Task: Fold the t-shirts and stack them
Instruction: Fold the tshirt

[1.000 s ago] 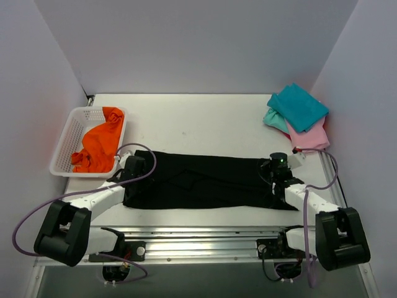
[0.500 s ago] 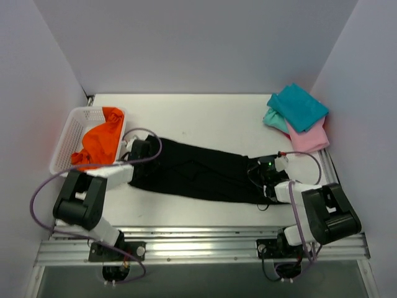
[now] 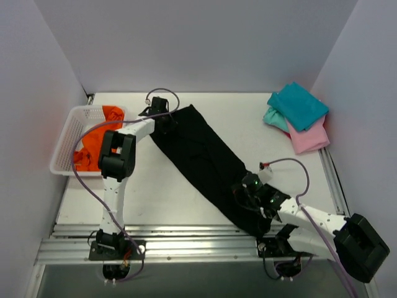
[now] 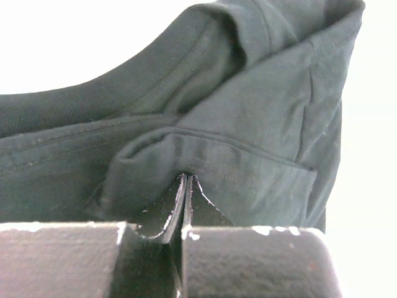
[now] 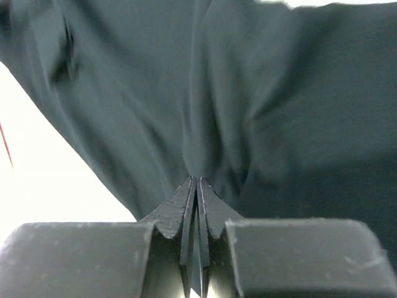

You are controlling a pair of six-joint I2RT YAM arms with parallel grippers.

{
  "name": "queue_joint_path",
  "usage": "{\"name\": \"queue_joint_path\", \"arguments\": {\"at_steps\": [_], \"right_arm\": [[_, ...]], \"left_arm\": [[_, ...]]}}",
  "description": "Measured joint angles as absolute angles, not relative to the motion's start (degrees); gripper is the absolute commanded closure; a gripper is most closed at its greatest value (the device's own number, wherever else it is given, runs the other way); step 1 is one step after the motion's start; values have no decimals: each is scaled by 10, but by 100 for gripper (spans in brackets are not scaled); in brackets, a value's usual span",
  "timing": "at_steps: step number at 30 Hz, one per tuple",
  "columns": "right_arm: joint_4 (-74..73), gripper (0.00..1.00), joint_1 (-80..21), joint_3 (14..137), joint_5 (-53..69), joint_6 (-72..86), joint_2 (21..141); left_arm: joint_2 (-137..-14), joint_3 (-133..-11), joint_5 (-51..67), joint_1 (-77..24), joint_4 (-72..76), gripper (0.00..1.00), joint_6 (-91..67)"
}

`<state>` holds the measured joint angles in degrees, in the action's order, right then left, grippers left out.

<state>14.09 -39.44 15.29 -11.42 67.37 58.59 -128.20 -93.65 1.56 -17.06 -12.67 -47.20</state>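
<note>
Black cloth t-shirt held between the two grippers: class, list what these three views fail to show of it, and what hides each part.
- Top external view: the near end of the black cloth t-shirt is partly hidden under the right gripper.
- Right wrist view: the cloth is blurred, so which part is pinched cannot be told.
- Left wrist view: the left gripper pinches a fold beside the collar, and the frame edges cut off the rest.

Right hand [image 5: 193, 186] pinches a fold of the black t-shirt [image 5: 279, 112]
</note>
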Motion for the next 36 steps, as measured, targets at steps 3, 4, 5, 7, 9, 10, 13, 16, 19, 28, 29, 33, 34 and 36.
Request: {"name": "queue_joint_path", "arguments": {"at_steps": [3, 4, 5, 7, 9, 10, 13, 16, 19, 28, 29, 33, 34, 36], "right_arm": [[130, 100, -435, 154, -129, 691, 589], [128, 100, -448, 155, -134, 695, 594], [125, 100, -463, 159, -141, 700, 601], [122, 100, -494, 173, -156, 708, 624], [121, 100, -531, 193, -176, 714, 648], [119, 100, -549, 205, -185, 714, 659], [117, 100, -595, 247, -216, 704, 690], [117, 92, -630, 293, -255, 674, 716], [122, 50, -656, 325, -299, 641, 730], [110, 30, -682, 340, -395, 584, 743], [99, 30, -684, 341, -408, 583, 741], [29, 30, -687, 356, -461, 587, 710], [10, 30, -687, 363, -474, 589, 697], [-40, 30, -689, 385, -507, 597, 663]], "left_arm": [[-1405, -1150, 32, -171, -206, 98, -457], [-1439, -1208, 36, -170, -231, 98, -454], [-1495, -1317, 47, -170, -275, 97, -448], [-1585, -1480, 63, -170, -321, 96, -440], [-1659, -1604, 88, -168, -340, 96, -441], [-1670, -1617, 101, -166, -333, 95, -446], [-1658, -1545, 159, -157, -240, 88, -477], [-1676, -1524, 237, -145, -114, 74, -517], [-1719, -1540, 309, -138, 64, 55, -595], [-1578, -1427, 397, -126, 276, 6, -687], [-1524, -1380, 403, -122, 277, 6, -684], [-1265, -1143, 406, -112, 298, 6, -641], [-1186, -1067, 397, -113, 293, 6, -616], [-1041, -931, 355, -130, 264, 6, -552]]}}
